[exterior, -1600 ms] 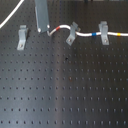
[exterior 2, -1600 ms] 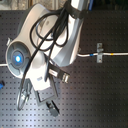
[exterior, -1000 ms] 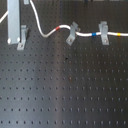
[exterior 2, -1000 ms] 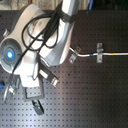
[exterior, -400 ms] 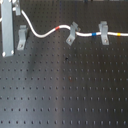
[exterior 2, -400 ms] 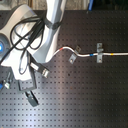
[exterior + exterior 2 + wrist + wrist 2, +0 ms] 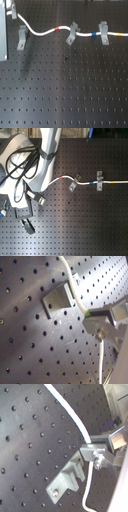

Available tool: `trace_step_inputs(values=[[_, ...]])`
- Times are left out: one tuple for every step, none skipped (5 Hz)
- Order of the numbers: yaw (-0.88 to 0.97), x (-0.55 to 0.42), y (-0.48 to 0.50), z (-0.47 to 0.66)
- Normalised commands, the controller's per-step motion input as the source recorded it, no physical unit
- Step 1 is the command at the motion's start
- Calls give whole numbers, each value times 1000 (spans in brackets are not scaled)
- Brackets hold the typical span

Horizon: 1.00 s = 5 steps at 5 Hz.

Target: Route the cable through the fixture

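The fingers [image 7: 107,318] are clenched on the cable [image 7: 42,33]: in both wrist views the grey pads [image 7: 95,451] pinch the white cord, which runs on past them toward a clip. In the first exterior view the gripper sits at the first exterior view's upper left, mostly cut off by the frame edge, with the cord rising up into it.

The fixture [image 7: 22,39], a narrow upright grey clip, stands just under the held end. In the first wrist view the cable [image 7: 75,293] passes close along the clip [image 7: 57,297], probably beside its notch, not seated in it, though the angle is too poor to be sure. I judge this last clip as not yet threaded.

Further along, the cord carries a red band, passes the slanted clip [image 7: 73,33], then a blue band, then the broader-topped clip [image 7: 104,32], and runs off with a yellow band toward the first exterior view's right. It appears to sit in both of those clips, so roughly two thirds of the routing looks finished.

What is left is lowering the held stretch into the fixture's notch. The perforated black counter [image 7: 65,95] is otherwise bare near the clips. In the second exterior view the arm's own dark hoses [image 7: 20,170] hang near the work.
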Motion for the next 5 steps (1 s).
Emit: trace_step_inputs(values=[[0,-190,386,329],[0,-193,309,341],[0,-98,122,242],[0,-88,-18,46],[0,-118,-23,86]])
